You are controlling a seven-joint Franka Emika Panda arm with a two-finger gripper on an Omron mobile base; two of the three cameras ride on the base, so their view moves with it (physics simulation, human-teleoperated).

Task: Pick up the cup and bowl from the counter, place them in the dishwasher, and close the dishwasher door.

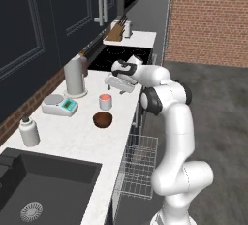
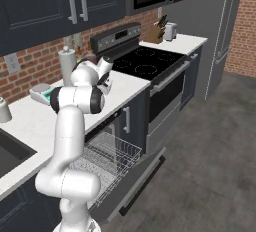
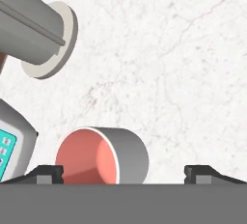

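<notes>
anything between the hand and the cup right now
Nothing visible. In the hand view the cup sits on bare counter just past the open hand, nearer one fingertip. The grey canister stands off to one side.

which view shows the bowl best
The left base view: the bowl sits whole on the counter, dark brown, just in front of the cup and apart from it. In the right base view the arm blocks that patch of counter. The hand view looks at the cup between the open claw tips.
</notes>
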